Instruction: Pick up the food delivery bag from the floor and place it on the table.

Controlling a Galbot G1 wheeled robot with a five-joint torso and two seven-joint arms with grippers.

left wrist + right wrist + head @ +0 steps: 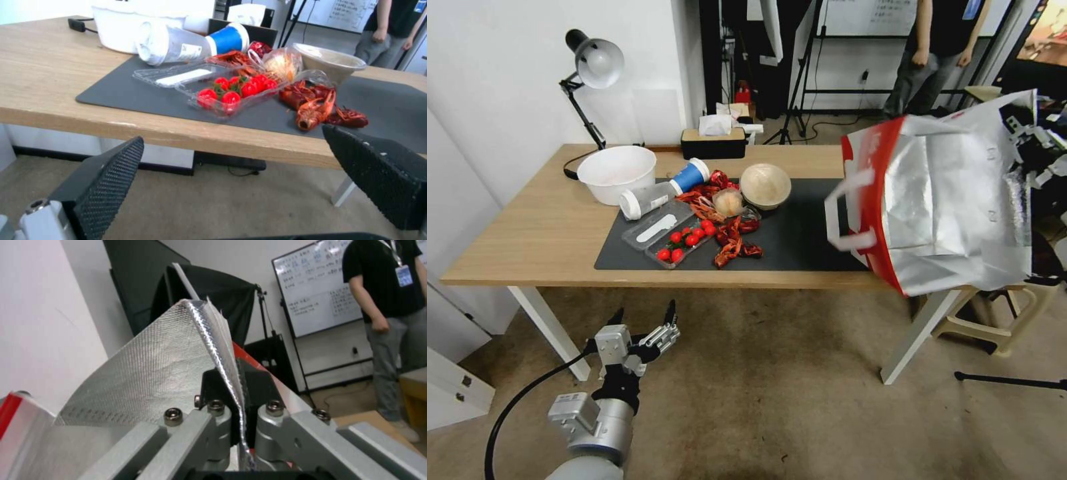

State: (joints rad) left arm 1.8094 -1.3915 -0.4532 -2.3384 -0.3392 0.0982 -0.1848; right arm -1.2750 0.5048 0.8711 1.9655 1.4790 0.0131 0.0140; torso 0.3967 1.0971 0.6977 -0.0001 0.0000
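Note:
The food delivery bag (947, 200), white with red sides and silver foil lining, hangs in the air, tilted, over the right end of the table (527, 227). Its white strap handles dangle toward the dark grey mat (800, 233). My right gripper (1037, 150) holds it at the right. In the right wrist view that gripper (236, 390) is shut on the foil edge of the bag (155, 380). My left gripper (644, 313) is open and empty, at about table height in front of the table; its black fingers (106, 176) frame the table's front edge (178, 133).
On the table's left and middle lie a white bowl (617, 173), a tipped blue-and-white cup (664, 190), a clear tray of tomatoes (677, 243), red crayfish (734, 240) and a lidded bowl (766, 185). A lamp (594, 63) and tissue box (714, 141) stand behind. A beige stool (994, 320) sits under the right end.

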